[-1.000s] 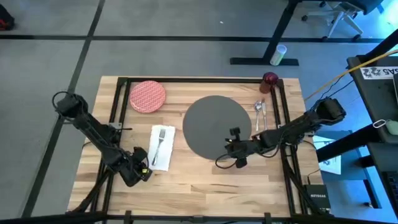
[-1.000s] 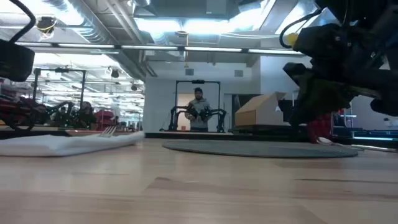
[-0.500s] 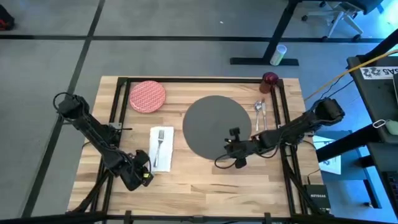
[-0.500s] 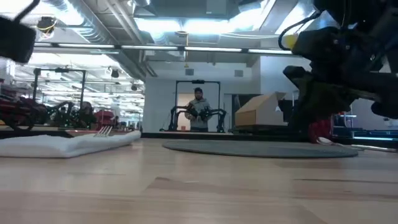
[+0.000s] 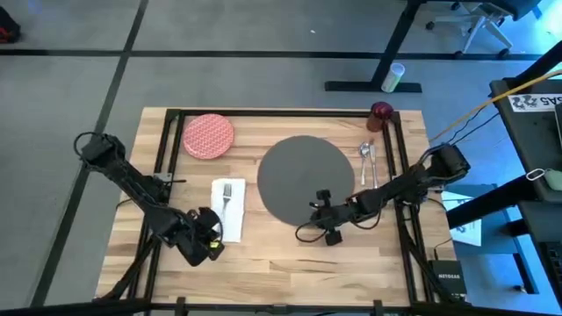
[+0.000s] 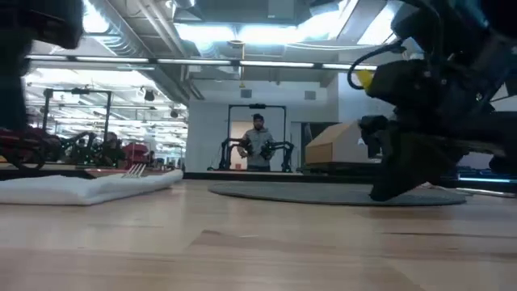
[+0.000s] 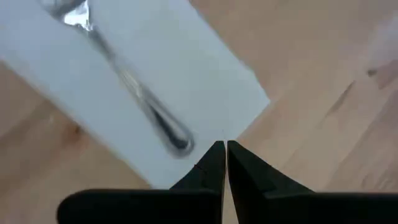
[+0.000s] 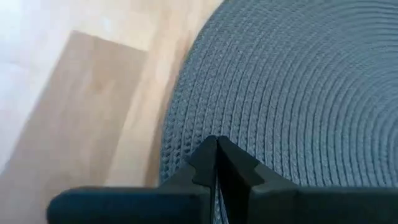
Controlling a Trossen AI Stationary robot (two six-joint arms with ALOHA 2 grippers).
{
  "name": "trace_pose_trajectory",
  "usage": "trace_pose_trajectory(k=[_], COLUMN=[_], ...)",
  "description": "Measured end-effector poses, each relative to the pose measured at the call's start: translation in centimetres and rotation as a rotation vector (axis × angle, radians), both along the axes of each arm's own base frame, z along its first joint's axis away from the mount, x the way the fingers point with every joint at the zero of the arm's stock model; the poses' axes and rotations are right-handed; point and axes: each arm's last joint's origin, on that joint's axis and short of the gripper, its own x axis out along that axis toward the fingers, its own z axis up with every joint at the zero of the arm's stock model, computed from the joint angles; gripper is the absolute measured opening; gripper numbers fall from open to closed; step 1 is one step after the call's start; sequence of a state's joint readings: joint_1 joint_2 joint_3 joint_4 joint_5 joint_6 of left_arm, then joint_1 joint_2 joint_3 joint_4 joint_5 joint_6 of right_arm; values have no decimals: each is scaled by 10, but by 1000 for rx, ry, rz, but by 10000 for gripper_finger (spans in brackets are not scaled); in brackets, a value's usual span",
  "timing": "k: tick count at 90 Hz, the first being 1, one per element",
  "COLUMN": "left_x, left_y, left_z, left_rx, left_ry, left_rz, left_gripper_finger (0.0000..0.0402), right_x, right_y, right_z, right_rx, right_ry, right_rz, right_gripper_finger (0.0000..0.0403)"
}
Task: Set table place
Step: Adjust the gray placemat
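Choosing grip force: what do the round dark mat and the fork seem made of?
The round dark grey mat looks like woven cord or fibre, matte, with concentric ribbed rings. The silver fork looks like polished metal, judging by its bright glints; it lies on the white napkin, seemingly soft cloth or paper.

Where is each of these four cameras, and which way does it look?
High view: overhead, straight down on the table and both arms.
Low view: at tabletop height, level across; right gripper looms near.
Left wrist view: past shut fingers onto napkin and fork.
Right wrist view: shut fingers on the mat, also seen overhead.
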State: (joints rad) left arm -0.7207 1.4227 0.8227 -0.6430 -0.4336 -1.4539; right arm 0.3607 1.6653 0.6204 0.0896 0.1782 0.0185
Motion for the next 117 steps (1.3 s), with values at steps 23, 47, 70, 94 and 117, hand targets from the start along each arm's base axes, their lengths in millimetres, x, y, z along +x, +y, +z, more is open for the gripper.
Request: trace_pose_trajectory(k=[23, 47, 70, 94, 117], left_x=[39, 72, 96, 120, 134], left_y=[27, 65, 91, 107, 119], left_z=[8, 17, 1, -27, -49], left_rx=[71, 159, 186, 214, 223], left_ry=[-124, -214, -207, -195, -120], left_rz=[-117, -265, -356, -425, -481], left_gripper_finger=[0, 0, 0, 0, 0], right_x=[23, 37, 48, 36, 20], right_y=[11, 16, 20, 26, 24], right_z=[3, 13, 36, 75, 82], right_rx=[27, 4, -54, -287, -311], right_ry=[-15, -57, -49, 56, 110], right_rz=[78, 132, 185, 185, 141], right_gripper_finger=[0, 0, 0, 0, 0])
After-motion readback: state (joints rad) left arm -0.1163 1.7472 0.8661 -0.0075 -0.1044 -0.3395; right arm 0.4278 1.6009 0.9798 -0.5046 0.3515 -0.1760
